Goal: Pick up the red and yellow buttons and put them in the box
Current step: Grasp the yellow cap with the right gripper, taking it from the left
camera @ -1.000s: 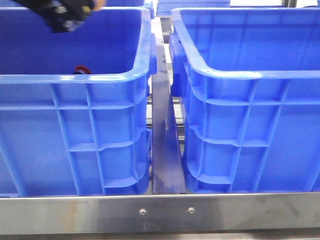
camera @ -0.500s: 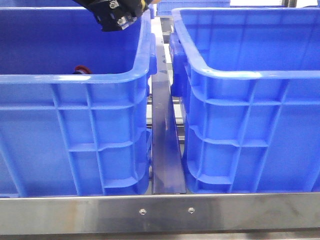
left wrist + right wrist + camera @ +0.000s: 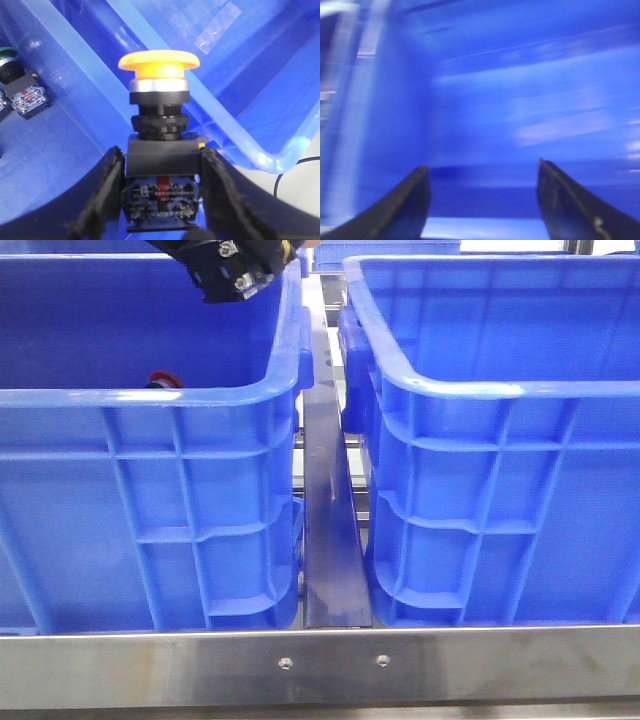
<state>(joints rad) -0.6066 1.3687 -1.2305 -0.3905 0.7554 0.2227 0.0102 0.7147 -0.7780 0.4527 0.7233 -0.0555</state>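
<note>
Surface: metal frame rail (image 3: 330, 665) runs along the near edge, and two blue crates stand on it side by side with a narrow gap between them.
Left gripper (image 3: 161, 200): the fingers are closed on the dark base of the yellow button (image 3: 159, 62), cap pointing away from the wrist. In the front view it hangs over the far right corner of the left crate (image 3: 150, 500), cut off by the top edge.
Right gripper (image 3: 482, 200): jaws spread wide, nothing between them, blurred blue plastic behind.
Right crate (image 3: 500, 500): its inside floor is visible.
Red button (image 3: 162, 379): only a sliver shows behind the near rim of the left crate.
Green-capped button (image 3: 7, 57): lies on the left crate's floor, partly cut off.
</note>
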